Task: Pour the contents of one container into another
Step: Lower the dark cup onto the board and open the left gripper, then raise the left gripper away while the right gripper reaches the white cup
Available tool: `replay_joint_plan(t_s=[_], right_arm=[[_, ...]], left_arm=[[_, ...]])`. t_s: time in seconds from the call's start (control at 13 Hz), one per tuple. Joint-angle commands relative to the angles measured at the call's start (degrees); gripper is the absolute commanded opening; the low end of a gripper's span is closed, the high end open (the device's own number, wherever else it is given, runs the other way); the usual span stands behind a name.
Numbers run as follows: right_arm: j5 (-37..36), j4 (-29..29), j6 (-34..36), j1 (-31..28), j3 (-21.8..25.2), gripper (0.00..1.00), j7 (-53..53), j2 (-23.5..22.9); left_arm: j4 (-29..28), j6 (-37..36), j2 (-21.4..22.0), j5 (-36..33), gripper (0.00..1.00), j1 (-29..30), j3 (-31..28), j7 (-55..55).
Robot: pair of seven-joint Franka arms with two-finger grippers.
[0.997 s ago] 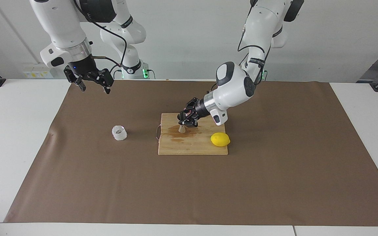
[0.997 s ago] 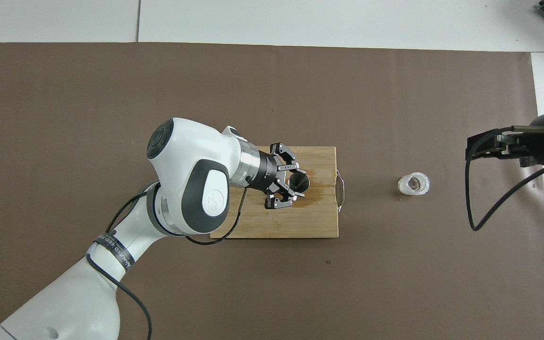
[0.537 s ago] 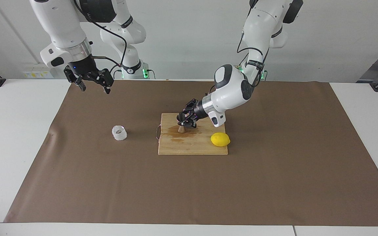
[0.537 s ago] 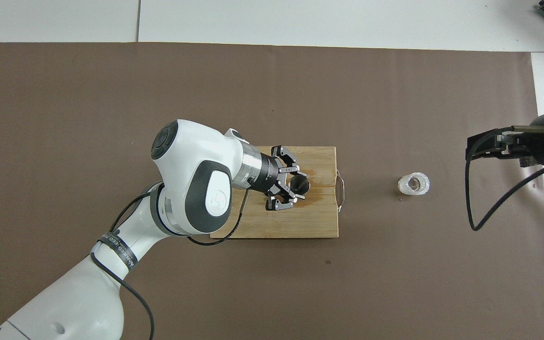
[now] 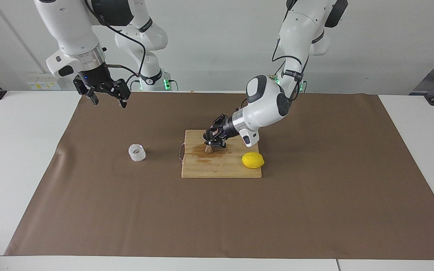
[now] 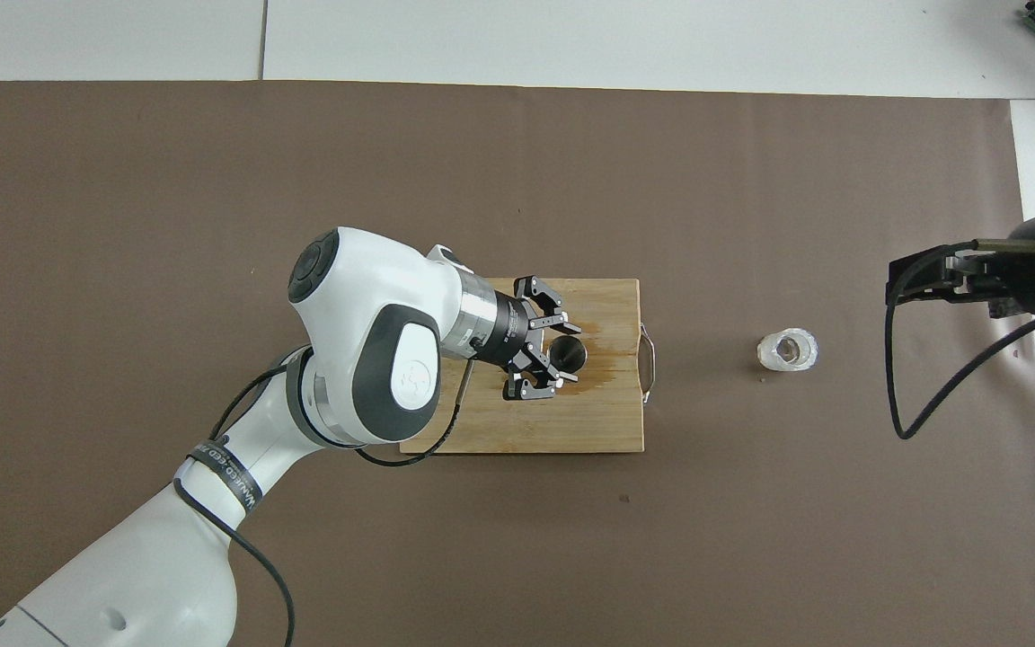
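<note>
On the brown paper mat (image 5: 315, 210), toward the right arm's end of the table, the small ribbed glass cup (image 5: 137, 152) stands upright and alone, well apart from the wooden board (image 5: 236, 171). The cup is nearer to the right arm's edge of the mat than the board is.

The steel jigger (image 5: 209, 147) stands upright on the board, in the part of the board nearer to the robots, on a dark wet stain (image 5: 217, 153). In the overhead view its round mouth (image 6: 568, 354) is open to the camera.

The left gripper (image 5: 212, 140) is just beside the jigger's upper cone, tilted down toward it. Its fingers (image 6: 550, 319) are a little apart, one on each side of the jigger, and I cannot tell if they touch it.

A yellow lemon (image 5: 252, 160) lies on the board's edge toward the left arm's end.

The right gripper (image 5: 107, 98) hangs in the air over the mat near the middle of the right arm's edge, with its fingers spread wide and holding nothing.
</note>
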State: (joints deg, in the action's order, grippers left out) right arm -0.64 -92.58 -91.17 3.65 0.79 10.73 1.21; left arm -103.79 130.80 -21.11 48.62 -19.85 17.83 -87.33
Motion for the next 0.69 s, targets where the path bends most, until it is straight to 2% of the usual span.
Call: replay_joint_plan(t_s=[0.0, 0.08, 0.23, 0.61], right_arm=[[0.5, -0.4, 0.5, -0.6, -0.3, 1.00, -3.3, 0.0], [0.5, -1.0, -0.1, -0.6, -0.3, 1.00, -5.0, 0.4], [0.6, -3.6, -3.5, -0.6, -0.3, 1.00, -9.7, 1.2], [1.5, -10.7, -11.0, -2.0, -0.2, 1.00, -33.0, 2.0]], left_arm=[[0.2, -0.3, 0.1, 0.0, 1.00, -0.4, -0.7, 0.0], [0.5, -1.3, 0.2, -0.2, 1.00, -0.1, -1.0, 0.1], [2.4, -5.4, 0.5, -5.2, 1.00, 0.4, -1.1, -0.1], [11.9, -19.2, 1.2, -18.4, 1.00, 6.3, -1.2, -0.2]])
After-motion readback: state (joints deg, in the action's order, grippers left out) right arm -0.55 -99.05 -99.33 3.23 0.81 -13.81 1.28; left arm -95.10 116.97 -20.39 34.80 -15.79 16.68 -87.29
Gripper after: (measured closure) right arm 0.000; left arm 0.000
